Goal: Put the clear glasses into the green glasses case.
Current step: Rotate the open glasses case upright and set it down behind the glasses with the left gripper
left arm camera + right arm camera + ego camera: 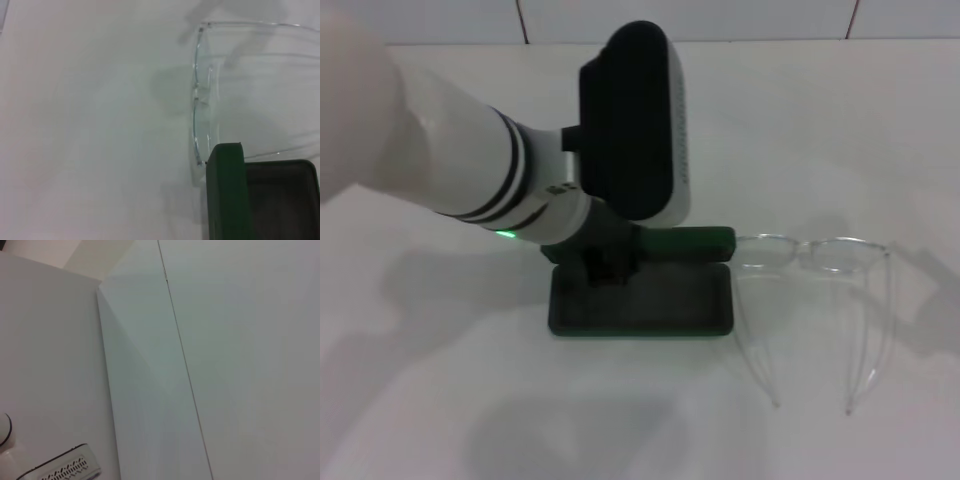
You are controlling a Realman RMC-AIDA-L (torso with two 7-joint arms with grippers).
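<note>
Left pincer (610,262) sits low at centre frame in the head view, its dark fingers down at the back edge of the green glasses case (640,300), at or just over the hinge line. Whether the fingers are spread or closed cannot be told, nor whether they touch the case.

Nearest the viewer, the open case lies flat on the white desk (440,400), dark lining upward, lid standing up behind it as a green strip. Just beside it, at centre right of the frame, the clear glasses (815,255) rest on the desk with the front piece toward the far side and both temples unfolded, pointing to the lower edge. Case and glasses appear to touch. The left wrist view confirms the lens front lying just beyond the raised lid.

Judgement: the case is open and the glasses are not yet picked up. The next move calls for a shift toward the frame and a light, well-centred grip on the slippery plastic.

Right pincer is out of sight; its wrist camera shows only wall, desk and part of the other arm.
</note>
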